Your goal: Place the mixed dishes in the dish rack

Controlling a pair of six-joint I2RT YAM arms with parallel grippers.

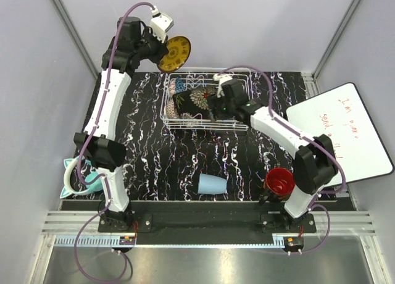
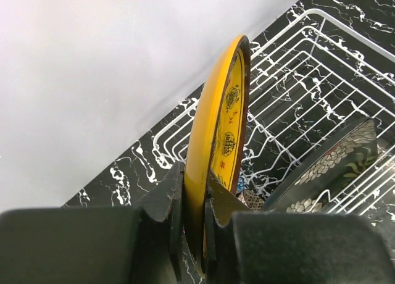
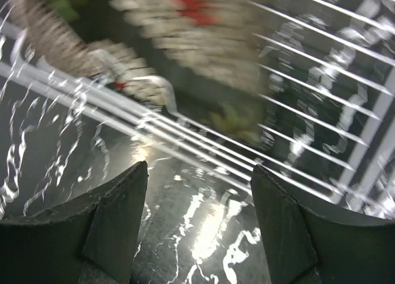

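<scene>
The yellow ornate round plate (image 2: pixel 221 129) is held on edge in the air, above the far-left corner of the white wire dish rack (image 2: pixel 308 62). The rack stands at the middle of the far edge of the black marbled counter (image 1: pixel 154 154). The left end effector (image 2: pixel 194 200) is closed on the plate's rim, with one finger on each face.

The step in hand appears to be seating this plate in a free slot:
- Keep the plate upright and parallel to the tines.
- Align the rim with a gap before descending.
- Open only once the rim bears on the rack floor.
- Keep clear of the black square floral plate (image 1: pixel 192 100) leaning in the middle of the rack.

The right end effector (image 3: pixel 200 179) stands wide open and holds nothing. It is just beside the black plate, so move it clear first to avoid a collision.

The light-blue cup (image 1: pixel 212 184) lies on its side at the middle of the near edge. The red-inside dark floral mug (image 1: pixel 281 182) stands toward the near-right corner.
</scene>
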